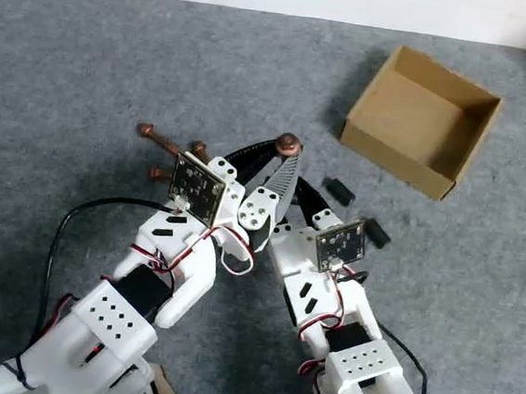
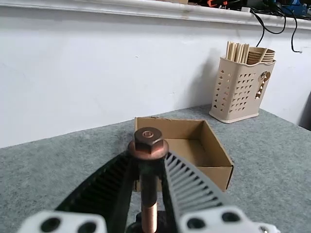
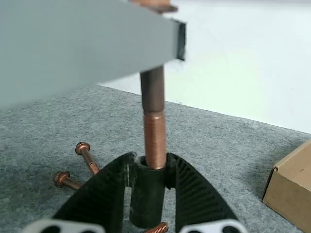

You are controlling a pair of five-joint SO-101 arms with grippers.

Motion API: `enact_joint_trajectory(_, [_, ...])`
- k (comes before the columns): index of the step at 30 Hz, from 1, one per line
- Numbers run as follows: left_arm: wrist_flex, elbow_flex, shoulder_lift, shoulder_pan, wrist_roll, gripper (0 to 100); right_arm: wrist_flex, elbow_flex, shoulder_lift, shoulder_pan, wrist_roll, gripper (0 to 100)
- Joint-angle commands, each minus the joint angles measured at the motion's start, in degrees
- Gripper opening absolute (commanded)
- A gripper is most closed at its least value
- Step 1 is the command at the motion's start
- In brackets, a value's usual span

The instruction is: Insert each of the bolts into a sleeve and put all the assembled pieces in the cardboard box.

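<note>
Bolt [image 2: 148, 143] pinched head-up in the left claw [image 2: 148, 162], and its threaded tip meets the mouth of the black sleeve [image 3: 146, 194], which the right claw [image 3: 149, 165] has clamped tight between its jaws. Just beyond on the grey worktop [image 1: 88, 78], three loose bolts [image 1: 157, 138] lie clustered by the left arm, and two spare sleeves [image 1: 340, 191] lie beside the right one. Farther back on the right sits the cardboard box [image 1: 397, 161], open-topped and well apart from both claws.
</note>
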Motion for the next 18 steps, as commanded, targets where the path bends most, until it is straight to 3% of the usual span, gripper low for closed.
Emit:
enact_joint_trajectory(1, [-0.4, -0.8, -1.8, -0.7, -0.7, 0, -1.5, 8.0, -0.8, -0.7, 0.7, 0.5])
enact_joint_trajectory(9, [-0.5, 1.1, -1.7, -3.8, -0.6, 0, -1.5, 8.0, -1.0, -0.7, 0.7, 0.5])
enact_joint_trajectory(18, [-1.1, 1.9, -1.7, -3.8, 4.9, 0, -1.5, 8.0, -1.1, -0.7, 0.7, 0.5])
